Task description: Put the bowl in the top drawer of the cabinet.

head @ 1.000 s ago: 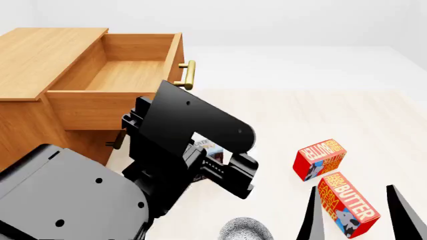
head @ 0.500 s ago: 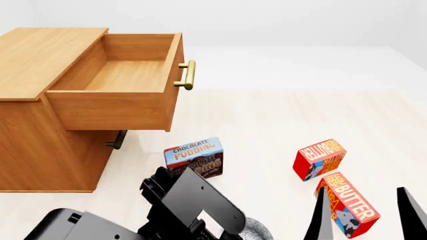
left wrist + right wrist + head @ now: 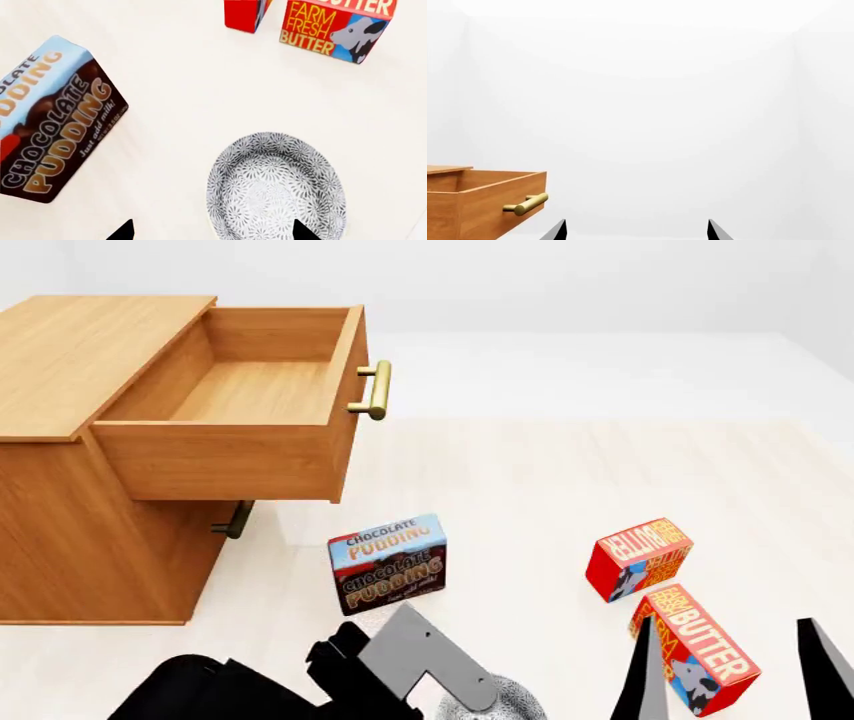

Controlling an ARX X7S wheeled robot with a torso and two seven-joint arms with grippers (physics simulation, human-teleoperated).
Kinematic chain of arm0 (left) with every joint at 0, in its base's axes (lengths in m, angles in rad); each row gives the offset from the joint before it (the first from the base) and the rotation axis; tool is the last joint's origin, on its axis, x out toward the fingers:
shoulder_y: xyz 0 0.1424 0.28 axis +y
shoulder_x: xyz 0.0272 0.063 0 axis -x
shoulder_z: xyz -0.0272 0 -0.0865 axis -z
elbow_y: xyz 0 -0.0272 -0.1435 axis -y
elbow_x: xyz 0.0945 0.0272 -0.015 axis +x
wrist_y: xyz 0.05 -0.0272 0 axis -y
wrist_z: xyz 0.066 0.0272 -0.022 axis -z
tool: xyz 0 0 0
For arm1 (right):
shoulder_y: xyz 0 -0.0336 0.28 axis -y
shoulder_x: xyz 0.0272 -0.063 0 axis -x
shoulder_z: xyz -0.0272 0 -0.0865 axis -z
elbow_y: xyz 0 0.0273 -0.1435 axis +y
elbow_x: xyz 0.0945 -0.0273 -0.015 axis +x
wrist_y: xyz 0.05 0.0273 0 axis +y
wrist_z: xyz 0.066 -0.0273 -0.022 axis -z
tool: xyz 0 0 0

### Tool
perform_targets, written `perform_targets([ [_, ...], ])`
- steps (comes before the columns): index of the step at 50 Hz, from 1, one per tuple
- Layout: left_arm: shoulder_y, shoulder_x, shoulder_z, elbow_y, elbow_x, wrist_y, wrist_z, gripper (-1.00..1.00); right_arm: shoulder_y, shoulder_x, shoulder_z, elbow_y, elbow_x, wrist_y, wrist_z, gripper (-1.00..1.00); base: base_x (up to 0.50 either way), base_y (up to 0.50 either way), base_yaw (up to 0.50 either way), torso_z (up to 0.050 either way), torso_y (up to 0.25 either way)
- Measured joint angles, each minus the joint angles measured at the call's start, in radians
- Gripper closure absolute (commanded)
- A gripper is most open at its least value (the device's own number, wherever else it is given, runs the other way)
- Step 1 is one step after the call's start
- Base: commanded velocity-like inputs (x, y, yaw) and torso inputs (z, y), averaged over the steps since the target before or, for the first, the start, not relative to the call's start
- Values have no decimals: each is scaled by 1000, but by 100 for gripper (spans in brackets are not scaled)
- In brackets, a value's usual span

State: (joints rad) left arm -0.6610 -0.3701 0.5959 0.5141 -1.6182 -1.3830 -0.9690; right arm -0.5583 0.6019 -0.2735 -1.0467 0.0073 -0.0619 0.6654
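Note:
The bowl [image 3: 275,187], speckled grey and white, sits upright on the pale floor; only a sliver of it [image 3: 514,702] shows at the head view's bottom edge, behind my left arm. My left gripper [image 3: 210,231] hovers above it, open, one fingertip over the bowl's rim and the other over bare floor. The cabinet [image 3: 80,420] stands at the left with its top drawer [image 3: 234,410] pulled out and empty, brass handle [image 3: 376,390] facing right. My right gripper [image 3: 727,665] is open near the bottom right, holding nothing, and looks level at the drawer [image 3: 487,200].
A chocolate pudding box [image 3: 388,565] stands between the cabinet and the bowl. A red box [image 3: 641,557] and a Farm Fresh Butter box [image 3: 697,648] lie to the right. The lower drawer's handle [image 3: 234,520] peeks out under the open drawer.
My left arm has dropped from in front of the drawer down toward the bowl, uncovering the pudding box. The right gripper has barely shifted.

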Motion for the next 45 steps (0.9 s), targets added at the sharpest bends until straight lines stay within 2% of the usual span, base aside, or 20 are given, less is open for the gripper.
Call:
perform_targets([
  [25, -56, 44, 65, -210, 65, 21, 64, -100, -4, -3, -10, 0, -16, -2, -2, -100, 0, 0, 0, 0, 0],
  [45, -72, 92, 120, -337, 82, 38, 115, -100, -46, -132, 62, 0, -32, -12, -146, -100, 0, 0, 0, 0, 0],
])
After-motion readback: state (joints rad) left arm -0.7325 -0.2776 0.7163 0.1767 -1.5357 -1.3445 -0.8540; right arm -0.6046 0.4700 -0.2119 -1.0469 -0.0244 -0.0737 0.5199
